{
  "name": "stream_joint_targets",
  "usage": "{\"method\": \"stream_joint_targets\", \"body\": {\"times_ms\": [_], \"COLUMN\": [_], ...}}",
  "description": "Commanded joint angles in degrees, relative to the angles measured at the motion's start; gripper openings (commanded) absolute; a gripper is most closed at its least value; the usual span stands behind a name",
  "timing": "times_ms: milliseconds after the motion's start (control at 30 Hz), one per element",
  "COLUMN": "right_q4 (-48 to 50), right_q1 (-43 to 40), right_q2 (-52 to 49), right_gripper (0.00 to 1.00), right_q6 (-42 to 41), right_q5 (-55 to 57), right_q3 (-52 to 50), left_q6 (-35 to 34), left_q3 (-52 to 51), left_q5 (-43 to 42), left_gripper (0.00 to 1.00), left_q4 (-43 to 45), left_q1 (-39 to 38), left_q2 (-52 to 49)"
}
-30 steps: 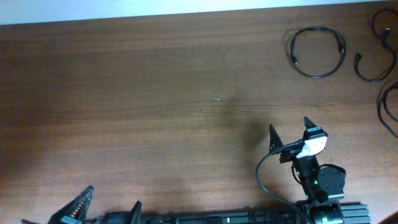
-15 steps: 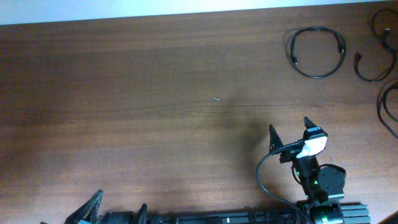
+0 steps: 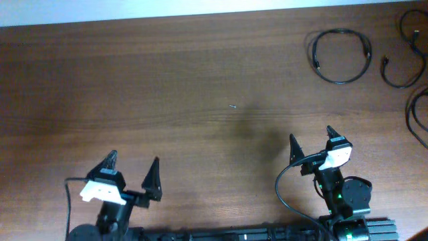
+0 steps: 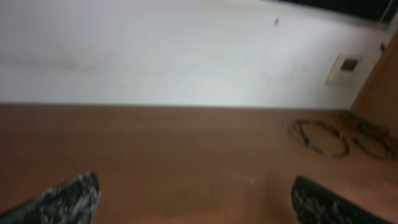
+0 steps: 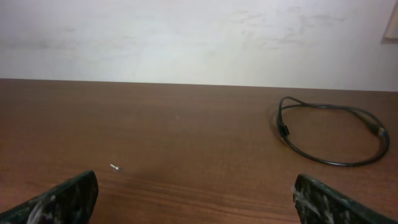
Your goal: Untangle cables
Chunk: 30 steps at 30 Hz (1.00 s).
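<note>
Left side first: the left tool [image 3: 134, 161] sits near the front edge of the brown wooden worktop [image 3: 167, 80], fingers spread as wide as they go with nothing between them, just bare wood. Its own wrist view is blurry but shows the same big gap.

Moving over, there's a tiny pale speck [image 3: 232, 106] lying by itself around the middle of the worktop.

Right of that, the right tool [image 3: 311, 134] is also near the front edge, gaping fully and gripping nothing.

The cables [image 3: 342, 82] are all way over in the far right corner, well apart from both tools. The nearest is a round loop [image 5: 336, 164] lying flat, and it looks separate from the rest. Just right of it is a hook-shaped cable [image 3: 400, 85]. Past that there's another cord [image 3: 405, 23] up in the corner and one more [image 3: 410, 117] curving along the right edge. Both are cut off by the frame, so I can't tell if they're tangled.
</note>
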State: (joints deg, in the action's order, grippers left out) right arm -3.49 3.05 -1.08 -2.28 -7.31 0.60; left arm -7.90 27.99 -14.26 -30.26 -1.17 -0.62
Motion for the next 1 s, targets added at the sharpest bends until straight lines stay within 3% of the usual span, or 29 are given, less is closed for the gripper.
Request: {"method": "stream_joint_targets", "body": {"times_ms": [0,300,433,700,967], "right_q4": [-0.42,-0.39,-0.39,-0.42,-0.39], "right_q1": [0.31,0.31,0.31,0.31,0.31], "right_q2": [0.11,0.11,0.11,0.11,0.11], "right_gripper": [0.99,0.99,0.99,0.99,0.99], "right_q6": [0.57,0.57,0.57,0.57,0.57], "right_q5": [0.50,0.50,0.50,0.50,0.50], "right_q3": [-0.28,-0.28,-0.28,-0.28,-0.28], "left_q6": [5.03,14.27,20.09,20.46,19.61], "left_q3": [-5.11,-17.20,-20.17,-27.28,-27.52], "left_q5": [0.57,0.55,0.57,0.92,7.08], "left_gripper": [0.99,0.99,0.99,0.99,0.99], "left_q4": [6.03,23.45,24.26,29.68,25.68], "left_q1": [0.22,0.20,0.20,0.20,0.15], "left_q2": [0.28,0.31,0.33,0.35,0.33]}}
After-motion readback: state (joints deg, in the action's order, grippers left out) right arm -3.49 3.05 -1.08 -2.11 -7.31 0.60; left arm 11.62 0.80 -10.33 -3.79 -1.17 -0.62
